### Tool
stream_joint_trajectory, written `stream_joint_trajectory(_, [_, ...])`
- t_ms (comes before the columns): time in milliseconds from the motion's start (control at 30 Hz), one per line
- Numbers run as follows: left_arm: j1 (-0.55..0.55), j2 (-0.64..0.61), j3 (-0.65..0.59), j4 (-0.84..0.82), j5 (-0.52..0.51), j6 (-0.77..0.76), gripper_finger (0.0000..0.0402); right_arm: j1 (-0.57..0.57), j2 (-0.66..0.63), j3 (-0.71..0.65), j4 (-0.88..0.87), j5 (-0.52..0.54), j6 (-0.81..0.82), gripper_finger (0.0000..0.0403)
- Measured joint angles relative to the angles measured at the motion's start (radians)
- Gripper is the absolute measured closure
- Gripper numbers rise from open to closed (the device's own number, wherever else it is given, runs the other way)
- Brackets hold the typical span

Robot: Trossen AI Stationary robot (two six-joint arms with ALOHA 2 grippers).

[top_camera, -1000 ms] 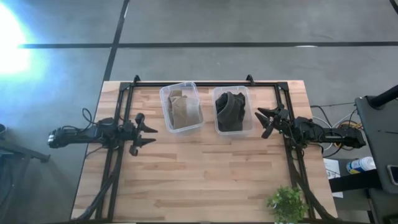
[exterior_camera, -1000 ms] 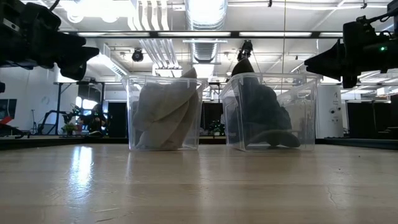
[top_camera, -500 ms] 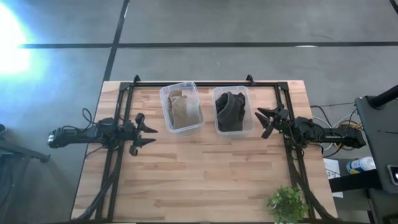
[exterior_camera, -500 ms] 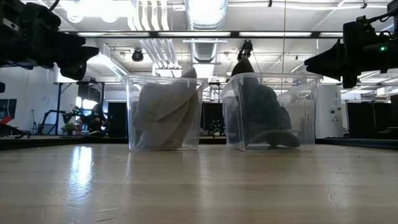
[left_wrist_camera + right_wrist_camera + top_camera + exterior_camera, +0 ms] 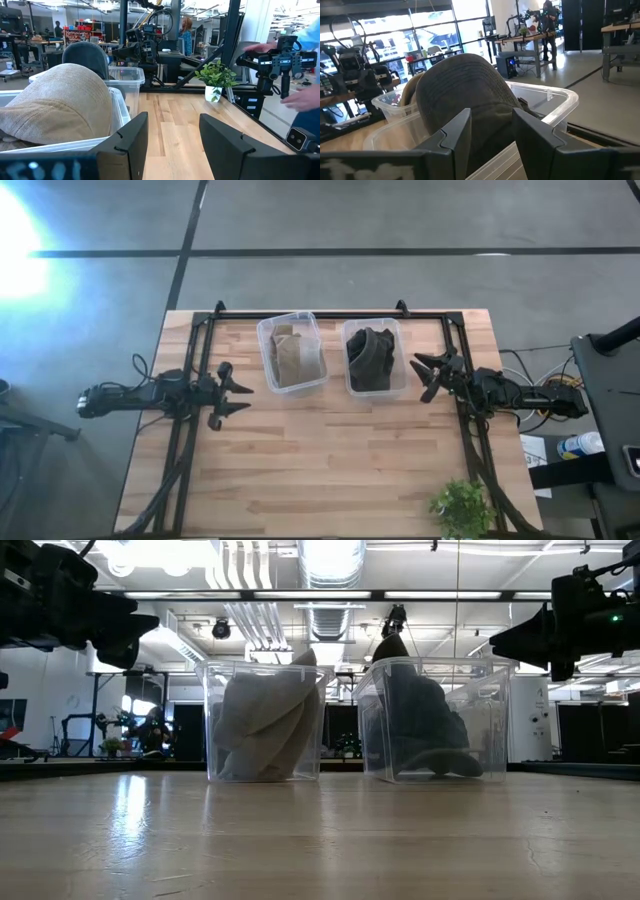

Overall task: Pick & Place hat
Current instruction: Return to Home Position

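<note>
Inside left bin (image 5: 290,317), brown caps (image 5: 292,361); inside right bin (image 5: 374,322), dark caps (image 5: 370,360).

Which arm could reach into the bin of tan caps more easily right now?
Likely left. The left gripper, open, hangs beside the tan-cap bin; the right gripper is on the far side of the dark-cap bin.

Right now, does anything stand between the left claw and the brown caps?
Only the clear wall of the left bin, around the brown caps. The open left claw hangs beside it; nothing else visible lies between. The right claw waits by the other bin.
</note>
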Motion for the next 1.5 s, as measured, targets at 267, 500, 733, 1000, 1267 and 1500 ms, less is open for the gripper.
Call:
stream_joint_trajectory(267, [0.000,0.000,0.000,0.000,0.000,0.000,0.0230,0.000,-0.009,0.001,-0.002,0.000,-0.024,0.0264])
stream_joint_trajectory(500, [0.000,0.000,0.000,0.001,0.000,0.000,0.0230,0.003,-0.036,0.001,0.015,-0.018,-0.004,0.0264])
stream_joint_trajectory(733, [0.000,0.000,0.000,0.001,0.000,0.000,0.0230,0.020,-0.036,0.001,0.020,-0.485,-0.077,0.0264])
stream_joint_trajectory(1000, [0.000,0.000,0.000,0.001,0.000,0.000,0.0230,0.020,-0.036,0.001,0.003,-0.623,-0.139,0.0264])
stream_joint_trajectory(1267, [0.000,0.000,0.000,0.002,0.000,0.000,0.0230,0.020,-0.036,0.000,-0.061,-0.624,-0.146,0.0264])
stream_joint_trajectory(1500, [0.000,0.000,0.000,0.002,0.000,0.000,0.0230,0.020,-0.015,0.000,-0.061,-0.625,-0.090,0.0264])
